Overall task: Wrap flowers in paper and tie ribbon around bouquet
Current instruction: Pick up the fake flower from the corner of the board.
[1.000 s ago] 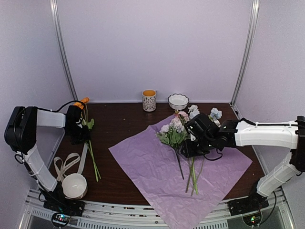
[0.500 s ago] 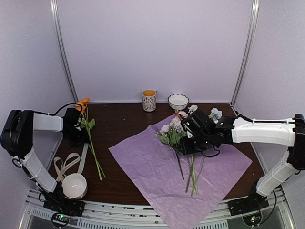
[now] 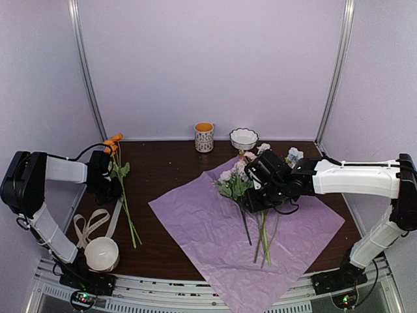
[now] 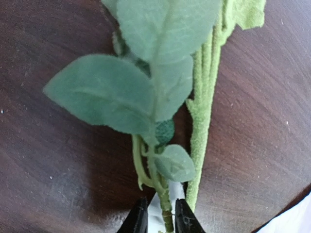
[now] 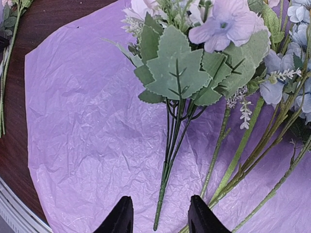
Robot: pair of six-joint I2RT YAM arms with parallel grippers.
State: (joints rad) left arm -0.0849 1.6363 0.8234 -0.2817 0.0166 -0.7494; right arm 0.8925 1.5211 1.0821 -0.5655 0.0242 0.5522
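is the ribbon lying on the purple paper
No, the ribbon lies on the bare dark table beside the near-left white bowl, well apart from the paper.

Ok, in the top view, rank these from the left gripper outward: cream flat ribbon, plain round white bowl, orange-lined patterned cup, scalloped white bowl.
1. Cream flat ribbon, just on the near side of the left gripper.
2. Plain round white bowl, at the near edge.
3. Orange-lined patterned cup, back centre.
4. Scalloped white bowl, right of that cup.
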